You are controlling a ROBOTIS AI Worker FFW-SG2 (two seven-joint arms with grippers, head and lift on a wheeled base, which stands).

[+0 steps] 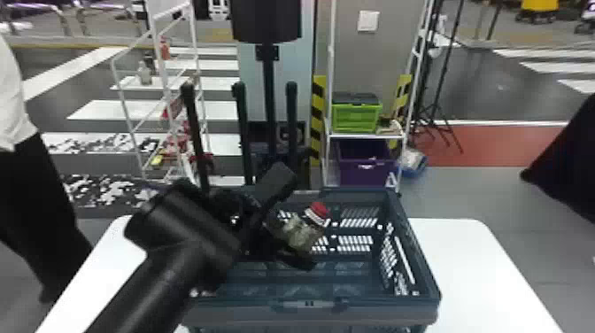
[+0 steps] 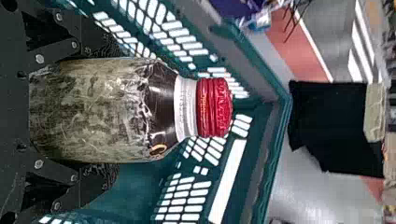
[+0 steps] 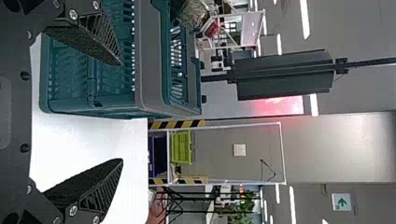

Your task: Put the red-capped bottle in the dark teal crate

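In the head view my left gripper (image 1: 294, 239) is above the dark teal crate (image 1: 310, 304), shut on the red-capped bottle (image 1: 305, 230), which tilts with its cap up and to the right. The left wrist view has the bottle (image 2: 107, 109) lengthwise between the fingers of my left gripper (image 2: 100, 112), its red cap pointing away from the palm and the slotted crate walls (image 2: 275, 135) behind it. In the right wrist view my right gripper (image 3: 121, 112) stands open beside the crate (image 3: 154, 60), nothing between its fingers.
The crate stands on a white table (image 1: 469, 265). Behind are a white shelf with a green box (image 1: 356, 116) and a purple bin (image 1: 365, 166), another white rack at the left, and a dark stand with upright posts just past the crate. A person stands at the left edge.
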